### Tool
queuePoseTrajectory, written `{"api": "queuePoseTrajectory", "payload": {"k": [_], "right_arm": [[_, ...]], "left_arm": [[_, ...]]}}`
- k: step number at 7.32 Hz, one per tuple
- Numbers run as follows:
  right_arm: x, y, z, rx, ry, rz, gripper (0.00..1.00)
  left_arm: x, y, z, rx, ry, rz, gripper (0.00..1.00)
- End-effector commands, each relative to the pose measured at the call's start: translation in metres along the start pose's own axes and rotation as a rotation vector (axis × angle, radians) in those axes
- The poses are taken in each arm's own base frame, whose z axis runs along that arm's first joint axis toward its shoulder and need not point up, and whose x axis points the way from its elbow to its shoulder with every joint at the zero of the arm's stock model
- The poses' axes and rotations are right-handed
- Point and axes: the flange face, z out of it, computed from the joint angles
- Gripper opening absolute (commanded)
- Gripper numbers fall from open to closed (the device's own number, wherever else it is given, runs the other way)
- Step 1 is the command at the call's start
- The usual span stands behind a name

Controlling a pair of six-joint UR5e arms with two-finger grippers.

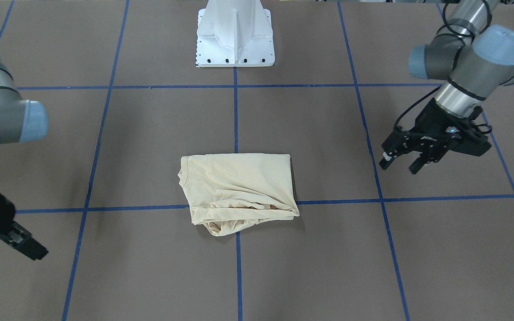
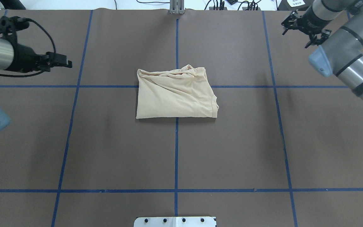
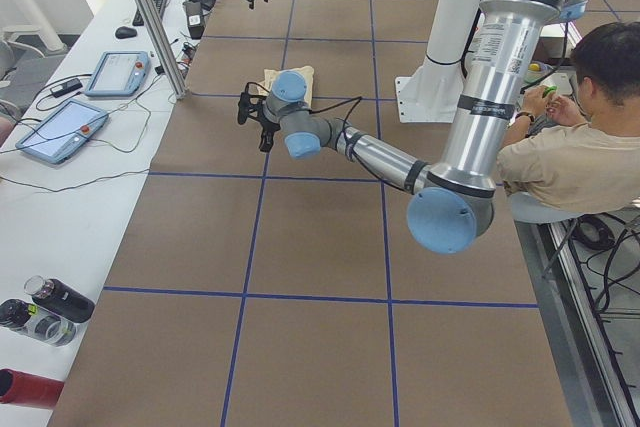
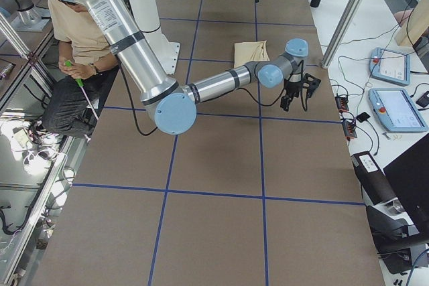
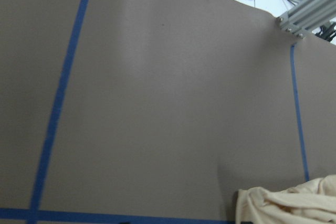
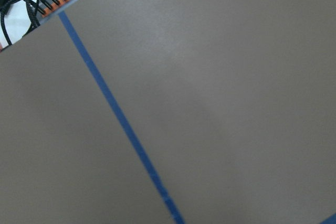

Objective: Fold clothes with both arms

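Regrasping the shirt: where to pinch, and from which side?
Probably pinch the shirt at its bunched far edge, coming straight down from above. The loose folds there stand up off the table and form a ridge to grip. The near edge lies flat and straight.

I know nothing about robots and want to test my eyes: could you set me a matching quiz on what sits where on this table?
Things:
1. T-shirt
2. left gripper
3. right gripper
4. white pedestal base

Places:
A. middle of the robot's table edge
B. folded, mid-table on the blue tape lines
C. left side of the overhead view, apart from the shirt
D. far right corner of the overhead view

Pairs: 1-B, 2-C, 3-D, 4-A.
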Motion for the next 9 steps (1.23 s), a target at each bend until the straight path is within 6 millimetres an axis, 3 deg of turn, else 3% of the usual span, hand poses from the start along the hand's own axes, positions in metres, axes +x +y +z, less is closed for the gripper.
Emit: {"api": "queuePoseTrajectory", "payload": {"k": [1, 2, 3, 4, 5, 7, 8, 9], "right_arm": [[0.155, -0.037, -0.04, -0.01, 0.034, -0.234, 1.0], [0.216, -0.046, -0.057, -0.009, 0.045, -0.341, 1.0], [0.265, -0.054, -0.062, -0.055, 0.05, -0.454, 1.0], [0.292, -0.055, -0.064, -0.114, 0.077, -0.587, 1.0], [0.306, -0.053, -0.07, -0.139, 0.088, -0.599, 1.0], [0.309, -0.048, -0.071, -0.138, 0.085, -0.607, 1.0], [0.319, -0.042, -0.065, -0.15, 0.09, -0.603, 1.0], [0.321, -0.041, -0.06, -0.149, 0.099, -0.613, 1.0]], "left_arm": [[-0.115, 0.016, -0.092, -0.008, -0.064, 0.247, 0.99], [-0.174, 0.021, -0.132, -0.006, -0.102, 0.364, 0.99], [-0.227, 0.022, -0.16, -0.013, -0.14, 0.45, 0.99], [-0.259, 0.019, -0.176, -0.062, -0.181, 0.481, 0.99], [-0.267, 0.018, -0.179, -0.108, -0.209, 0.506, 0.99], [-0.284, 0.024, -0.184, -0.139, -0.229, 0.438, 0.99], [-0.287, 0.037, -0.189, -0.143, -0.23, 0.428, 0.99], [-0.286, 0.038, -0.19, -0.141, -0.231, 0.429, 0.99]]}}
